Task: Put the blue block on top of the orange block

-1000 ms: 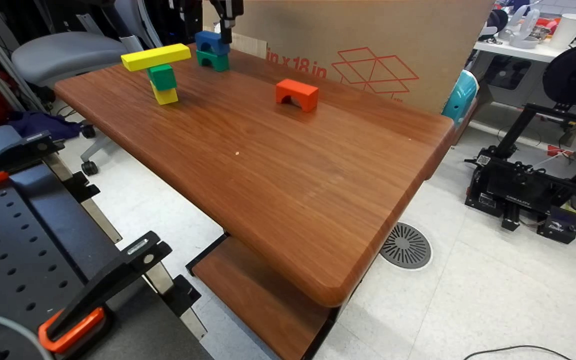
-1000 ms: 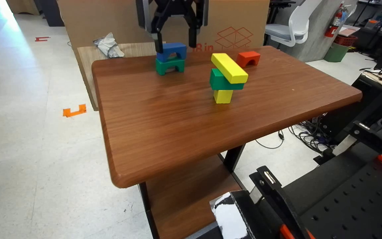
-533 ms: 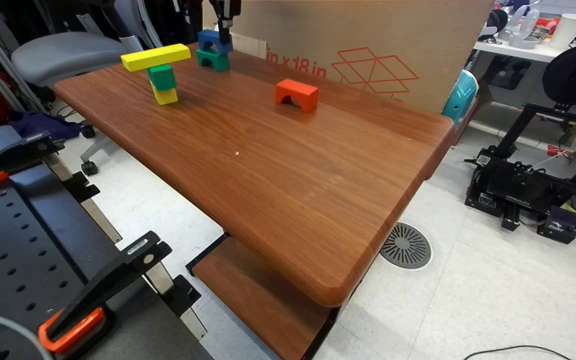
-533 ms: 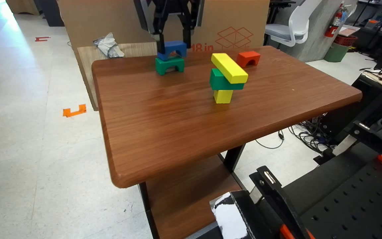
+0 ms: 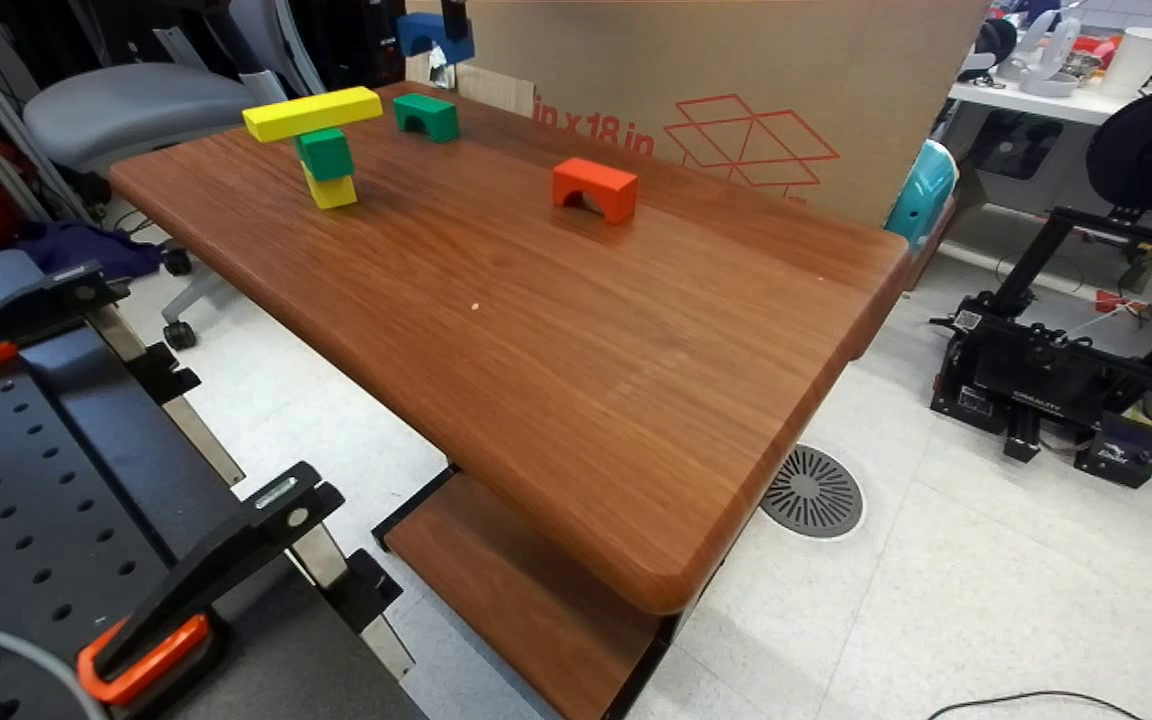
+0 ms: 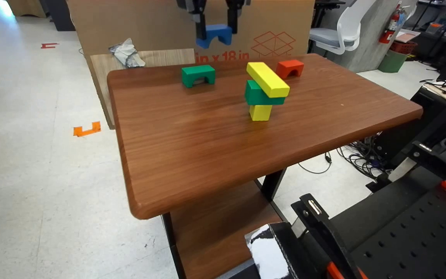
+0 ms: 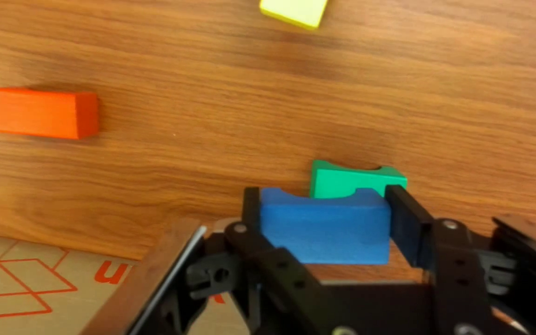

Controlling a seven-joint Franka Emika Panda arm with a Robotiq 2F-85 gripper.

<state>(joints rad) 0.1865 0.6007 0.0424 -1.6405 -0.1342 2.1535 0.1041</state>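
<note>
The blue block, an arch shape, is held in the air in both exterior views (image 5: 428, 38) (image 6: 218, 30). It also shows in the wrist view (image 7: 326, 235). My gripper (image 6: 216, 31) is shut on the blue block, with one finger at each end. Its fingers also show in the wrist view (image 7: 251, 209). The orange block, an arch standing on its legs, rests on the table in both exterior views (image 5: 596, 185) (image 6: 289, 68). In the wrist view the orange block (image 7: 35, 113) lies to the left, well apart from the gripper.
A green arch block (image 6: 198, 73) stands on the table below the blue block, partly covered by it in the wrist view (image 7: 349, 182). A stack topped by a yellow bar (image 5: 312, 114) stands on the wooden table (image 5: 556, 360). A cardboard box (image 5: 736, 60) rises behind the table.
The blue block was on the green arch block, between the gripper's fingers. Now the gripper has closed on it and lifted it clear. The other blocks have not moved.
</note>
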